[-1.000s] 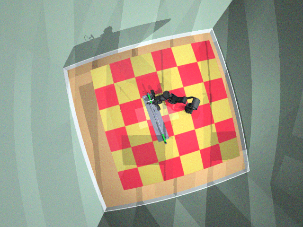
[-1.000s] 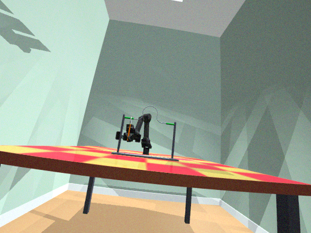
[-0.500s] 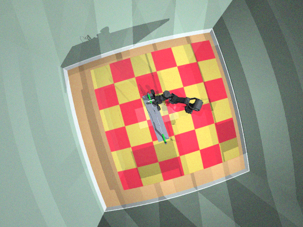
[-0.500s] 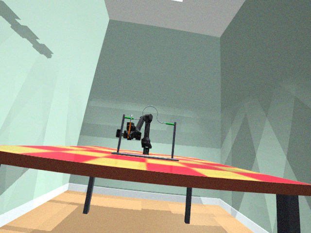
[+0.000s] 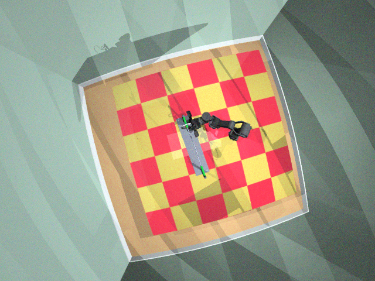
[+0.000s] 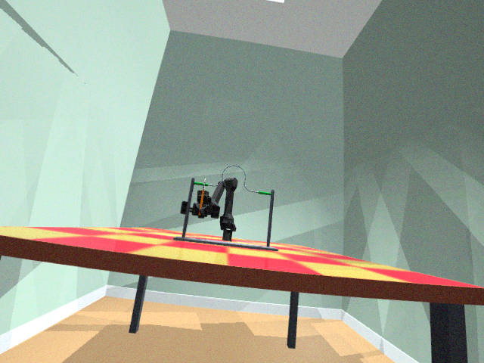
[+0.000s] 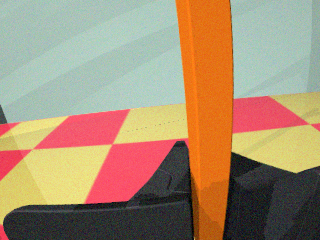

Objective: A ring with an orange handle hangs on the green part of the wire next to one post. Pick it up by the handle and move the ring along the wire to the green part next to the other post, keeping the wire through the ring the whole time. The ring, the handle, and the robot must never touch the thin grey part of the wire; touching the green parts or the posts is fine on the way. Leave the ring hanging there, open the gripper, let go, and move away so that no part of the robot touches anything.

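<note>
The ring (image 5: 186,124) (image 6: 204,181) is small and pale, around the left green part (image 5: 184,119) (image 6: 197,183) in the exterior view, near that part's inner end. Whether it touches the wire is too small to tell. The orange handle (image 6: 201,200) (image 7: 209,90) hangs down from it, nearly upright. My gripper (image 6: 200,211) (image 7: 187,148) is shut on the handle, with dark fingers on both sides of it in the wrist view. The thin grey wire (image 6: 234,165) arches up and drops to the other green part (image 5: 203,171) (image 6: 264,193).
The left post (image 6: 188,212) is close beside my gripper. The right post (image 6: 270,218) stands at the other end of the grey base plate (image 5: 188,144) (image 6: 222,243). My arm (image 5: 224,123) (image 6: 229,199) stands behind the wire in the exterior view.
</note>
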`<state>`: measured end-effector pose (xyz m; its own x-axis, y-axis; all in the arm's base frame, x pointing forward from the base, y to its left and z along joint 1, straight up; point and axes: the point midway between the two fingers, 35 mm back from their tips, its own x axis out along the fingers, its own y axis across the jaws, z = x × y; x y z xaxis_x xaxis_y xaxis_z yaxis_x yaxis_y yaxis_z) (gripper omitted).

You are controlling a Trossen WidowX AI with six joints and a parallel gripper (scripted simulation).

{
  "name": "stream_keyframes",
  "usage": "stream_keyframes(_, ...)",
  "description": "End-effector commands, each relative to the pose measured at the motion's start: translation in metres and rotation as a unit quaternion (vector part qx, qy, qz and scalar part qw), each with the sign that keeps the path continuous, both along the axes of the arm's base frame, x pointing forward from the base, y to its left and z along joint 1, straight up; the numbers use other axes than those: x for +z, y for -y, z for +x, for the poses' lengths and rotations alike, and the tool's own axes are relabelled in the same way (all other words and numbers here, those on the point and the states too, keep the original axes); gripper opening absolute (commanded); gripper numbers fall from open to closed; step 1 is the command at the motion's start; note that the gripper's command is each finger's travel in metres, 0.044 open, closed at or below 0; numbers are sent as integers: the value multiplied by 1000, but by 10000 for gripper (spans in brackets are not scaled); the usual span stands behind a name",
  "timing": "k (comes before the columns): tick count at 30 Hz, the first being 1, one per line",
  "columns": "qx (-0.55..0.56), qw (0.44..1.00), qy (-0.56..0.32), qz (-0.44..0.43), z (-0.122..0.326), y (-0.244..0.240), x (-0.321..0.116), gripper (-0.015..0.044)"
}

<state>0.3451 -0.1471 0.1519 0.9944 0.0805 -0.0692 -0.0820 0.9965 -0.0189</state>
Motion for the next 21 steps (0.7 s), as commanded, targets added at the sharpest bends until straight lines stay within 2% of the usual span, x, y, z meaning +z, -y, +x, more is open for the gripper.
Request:
stream_keyframes(1,-1,1000,-1,1,0,0,0,-150)
stream_keyframes(21,-1,1000,0,3,-1,-18,-1,-150)
